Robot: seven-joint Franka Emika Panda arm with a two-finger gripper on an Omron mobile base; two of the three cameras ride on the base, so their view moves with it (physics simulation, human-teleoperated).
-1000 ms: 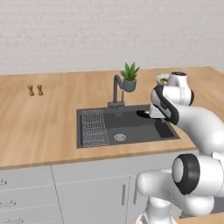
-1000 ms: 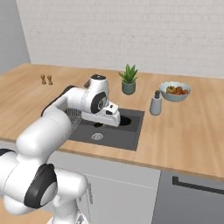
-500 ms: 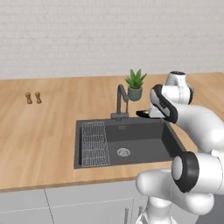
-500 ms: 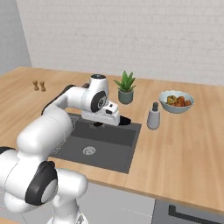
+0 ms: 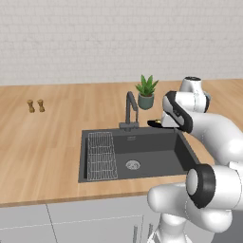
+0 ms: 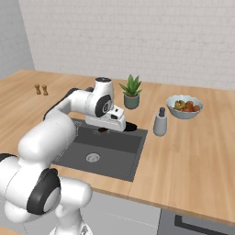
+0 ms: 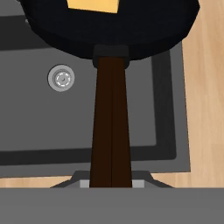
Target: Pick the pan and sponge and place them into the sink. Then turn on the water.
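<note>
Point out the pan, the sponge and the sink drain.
pan (image 7: 111, 131): hand view, on its long dark handle.
sponge (image 7: 92, 5): hand view, on its yellow face inside the pan.
sink drain (image 7: 61, 78): hand view, on the round metal disc.

A rendered kitchen was shown: a wooden bench (image 5: 47, 142) across mid-frame carried a dark sink (image 5: 142, 159) with faucet (image 5: 130, 109), backed by a white brick wall (image 5: 95, 38) above, grey cabinet fronts (image 5: 71, 223) below, and a fruit bowl (image 6: 184, 106) at the right.
</note>
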